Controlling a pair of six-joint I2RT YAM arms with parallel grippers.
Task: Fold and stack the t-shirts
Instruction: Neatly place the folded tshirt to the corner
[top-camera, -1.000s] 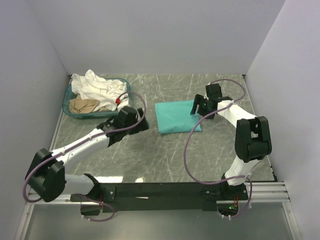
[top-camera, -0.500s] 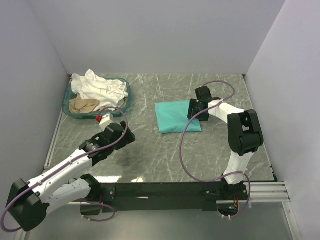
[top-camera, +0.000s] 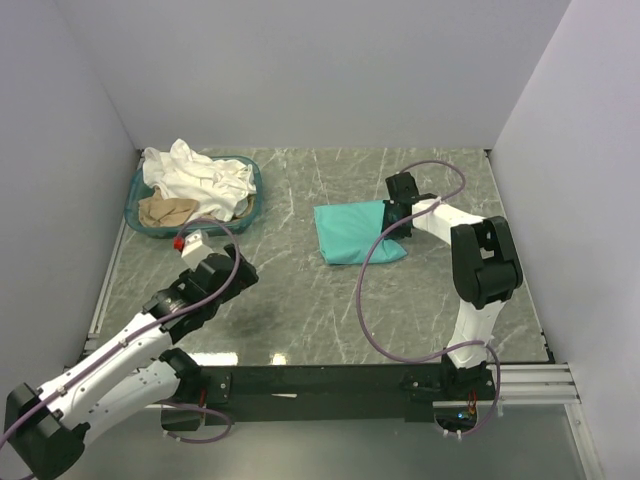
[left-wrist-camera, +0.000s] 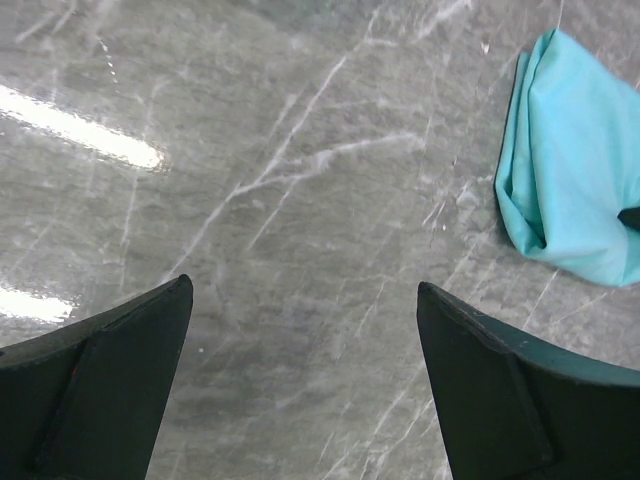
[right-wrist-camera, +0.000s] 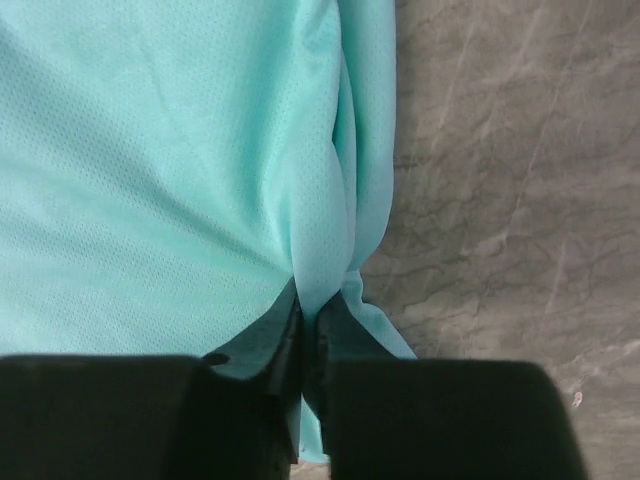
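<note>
While right pincer (right-wrist-camera: 308, 308) grips the teal t-shirt (right-wrist-camera: 150, 150), left pincer (left-wrist-camera: 302, 288) gapes above marbled table (top-camera: 330, 310).

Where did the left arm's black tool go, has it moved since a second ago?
Yes. The left tool slid back toward the near edge of the grey marbled table and leftward, farther from the oval teal plastic basket, which stayed put.

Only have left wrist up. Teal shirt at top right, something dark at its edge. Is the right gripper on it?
Observer: Yes. The right wrist view shows the right gripper shut on a pinched fold at the edge of the teal shirt.
Operator: Other shirts? None in my view.
Observer: The top view shows white shirts and a beige shirt lying crumpled in the basket at the table's back-left corner.
</note>
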